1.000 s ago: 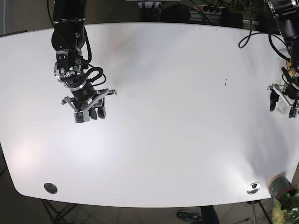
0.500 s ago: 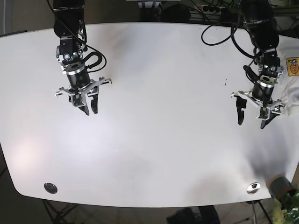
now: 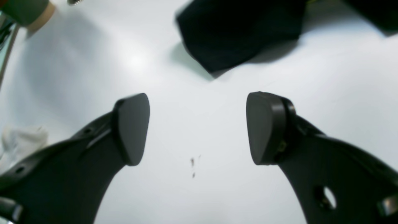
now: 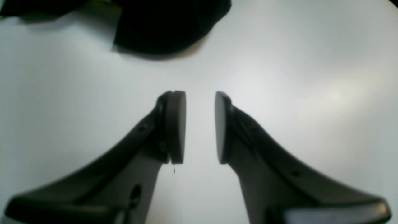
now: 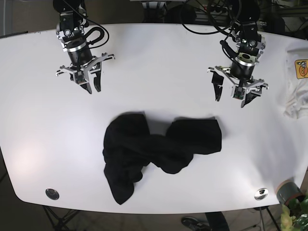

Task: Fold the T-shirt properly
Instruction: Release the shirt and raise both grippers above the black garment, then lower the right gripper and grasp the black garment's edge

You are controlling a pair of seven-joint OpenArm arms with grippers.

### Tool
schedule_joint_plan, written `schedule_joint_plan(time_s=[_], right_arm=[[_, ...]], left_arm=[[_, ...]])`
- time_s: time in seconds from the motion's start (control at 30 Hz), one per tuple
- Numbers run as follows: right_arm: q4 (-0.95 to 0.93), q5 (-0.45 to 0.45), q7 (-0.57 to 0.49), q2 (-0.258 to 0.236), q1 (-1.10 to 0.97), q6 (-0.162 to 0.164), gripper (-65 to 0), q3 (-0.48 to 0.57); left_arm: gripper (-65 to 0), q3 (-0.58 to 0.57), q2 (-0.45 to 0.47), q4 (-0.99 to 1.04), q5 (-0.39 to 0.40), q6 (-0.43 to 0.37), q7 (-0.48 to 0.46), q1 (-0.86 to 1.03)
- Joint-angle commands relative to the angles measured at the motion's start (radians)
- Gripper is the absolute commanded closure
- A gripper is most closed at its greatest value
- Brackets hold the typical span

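**Black T-shirt in a heap, both grippers up and away**

I see the black T-shirt (image 5: 154, 154) lying crumpled on the white table (image 5: 159, 72), near the front edge. My left gripper (image 5: 239, 96) hangs over bare table past the shirt's far edge, its jaws spread wide and holding nothing. My right gripper (image 5: 91, 86) hangs well apart from the shirt, jaws close together with a small gap, also holding nothing. A white cloth (image 5: 296, 103) lies at the table's edge.

The table (image 5: 159, 72) is viewed from overhead by the base camera, while close, low-angled wrist views are aimed across it toward the shared black T-shirt (image 5: 154, 154).
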State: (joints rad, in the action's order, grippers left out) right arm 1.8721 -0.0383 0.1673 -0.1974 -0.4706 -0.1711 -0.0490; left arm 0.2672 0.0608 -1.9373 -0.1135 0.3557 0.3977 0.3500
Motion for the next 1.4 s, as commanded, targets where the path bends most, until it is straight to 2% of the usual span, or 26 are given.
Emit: schedule_joint_plan(time_s=[0.0,0.2,0.8,0.9,0.97,1.07,1.23,1.37], right_arm=[[0.059,-0.007,-0.036,-0.004,-0.020,0.003,-15.4,0.001],[0.077,-0.007,-0.036,0.037,-0.053,0.003,-15.4,-0.004],[0.073,-0.007,-0.028,0.040,-0.027,0.005,-16.2,-0.004],[0.073,-0.007,0.039,0.040,0.026,0.005,-17.4,-0.004],[0.073,-0.007,0.125,0.040,0.085,0.005,-22.5,-0.005],[0.073,-0.007,0.194,0.040,0.152,0.005,-27.9,0.001],[0.071,-0.007,0.283,0.040,0.272,0.002,-30.6,0.005],[0.034,-0.007,0.369,0.042,0.392,-0.072,-33.5,0.005]], left_arm=[[-44.0,0.002,0.004,-0.024,0.005,-0.007,-0.012,0.004],[-44.6,0.004,-0.037,-0.023,0.005,-0.007,-0.010,0.016],[-44.6,-0.001,-0.045,-0.020,0.004,-0.007,-0.010,0.010],[-44.6,-0.003,-0.045,-0.020,0.004,-0.007,-0.010,0.010],[-44.6,-0.006,-0.046,-0.020,0.004,-0.007,-0.010,0.008],[-44.7,-0.035,-0.046,-0.020,0.004,-0.007,-0.010,0.008],[-44.7,-0.052,-0.046,-0.020,0.002,-0.007,-0.009,0.008],[-44.7,-0.052,-0.046,-0.018,0.002,-0.008,-0.009,0.008]])
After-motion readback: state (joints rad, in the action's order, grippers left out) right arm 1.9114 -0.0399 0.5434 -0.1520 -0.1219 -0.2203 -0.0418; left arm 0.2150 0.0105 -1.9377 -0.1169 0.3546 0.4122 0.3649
